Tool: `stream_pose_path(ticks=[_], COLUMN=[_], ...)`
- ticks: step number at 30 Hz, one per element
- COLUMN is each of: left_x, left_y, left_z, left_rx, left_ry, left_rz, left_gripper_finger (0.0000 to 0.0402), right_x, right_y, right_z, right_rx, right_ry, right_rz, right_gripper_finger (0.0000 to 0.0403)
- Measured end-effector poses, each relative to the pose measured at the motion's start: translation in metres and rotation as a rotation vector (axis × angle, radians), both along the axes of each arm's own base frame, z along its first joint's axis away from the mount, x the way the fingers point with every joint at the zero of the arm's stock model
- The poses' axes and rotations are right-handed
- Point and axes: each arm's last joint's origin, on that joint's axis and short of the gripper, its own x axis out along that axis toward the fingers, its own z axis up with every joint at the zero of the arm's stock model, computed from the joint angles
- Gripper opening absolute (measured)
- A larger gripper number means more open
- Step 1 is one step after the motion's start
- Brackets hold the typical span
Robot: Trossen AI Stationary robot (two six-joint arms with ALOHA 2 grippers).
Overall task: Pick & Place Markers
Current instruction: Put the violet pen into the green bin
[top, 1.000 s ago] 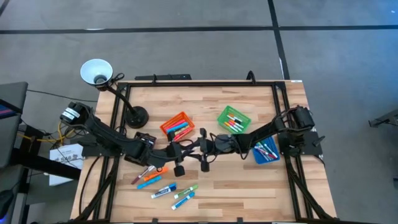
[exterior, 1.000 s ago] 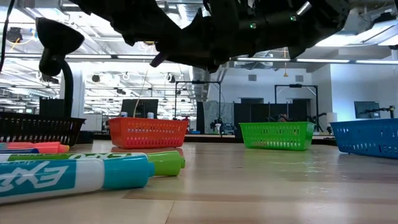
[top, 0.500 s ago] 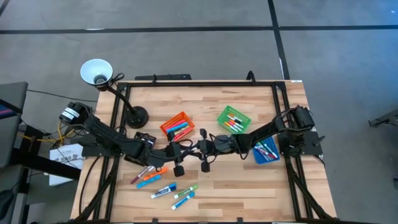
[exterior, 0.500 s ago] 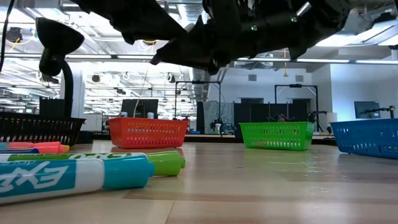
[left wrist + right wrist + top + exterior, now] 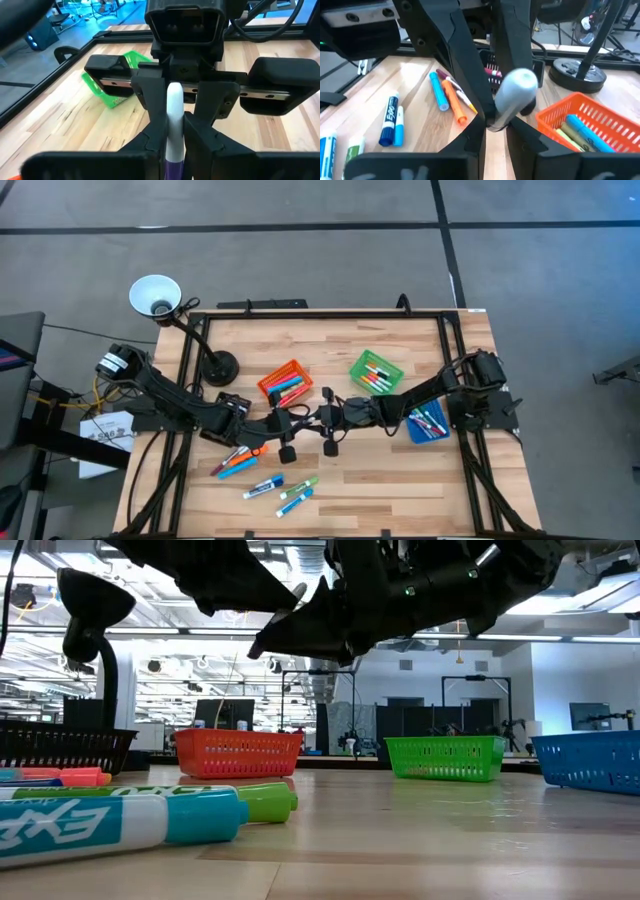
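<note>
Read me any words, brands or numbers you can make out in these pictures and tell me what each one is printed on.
"EXP": large white letters on the teal marker lying nearest the low camera; the rest is cut off.
"EXPO", partly legible: along the blue marker on the table in the right wrist view.
Print on the green bin: too blurred to read.
Papers beside the table: too small to read.

White-purple marker (image 5: 173, 125) held midair betw both grippers, others (image 5: 262, 473) on table
</note>
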Motion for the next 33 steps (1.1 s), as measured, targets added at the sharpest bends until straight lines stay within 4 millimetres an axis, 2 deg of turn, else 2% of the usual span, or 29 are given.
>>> stream_pose_path(ticks=[4,12,15,19,24,29,33], left_x=[0.0,0.0,0.0,0.0,0.0,0.0,0.0], left_y=[0.0,0.0,0.0,0.0,-0.001,-0.001,-0.001], left_z=[0.001,0.001,0.001,0.001,0.001,0.002,0.002], left_rx=[-0.002,-0.007,-0.008,-0.005,-0.006,-0.007,-0.008], left_ry=[-0.008,-0.009,-0.009,-0.008,-0.01,-0.012,-0.015], left_rz=[0.003,0.005,0.005,0.004,0.0,0.0,0.0], left_gripper_finger=[0.0072,0.014,0.0155,0.0164,0.0166,0.0166,0.0166], right_x=[0.0,-0.002,-0.009,-0.032,-0.074,-0.112,-0.124], right_y=[0.0,-0.002,-0.011,-0.027,-0.046,-0.063,-0.074], right_z=[-0.001,-0.003,0.006,0.028,0.052,0.047,0.033], right_rx=[-0.003,0.041,0.058,0.089,0.068,0.036,0.01], right_ry=[0.013,0.057,0.137,0.288,0.488,0.65,0.688], right_rz=[-0.001,-0.023,-0.064,-0.193,-0.417,-0.695,-0.807], right_gripper_finger=[0.0054,0.0055,0.0055,0.0055,0.0056,0.0056,0.0056])
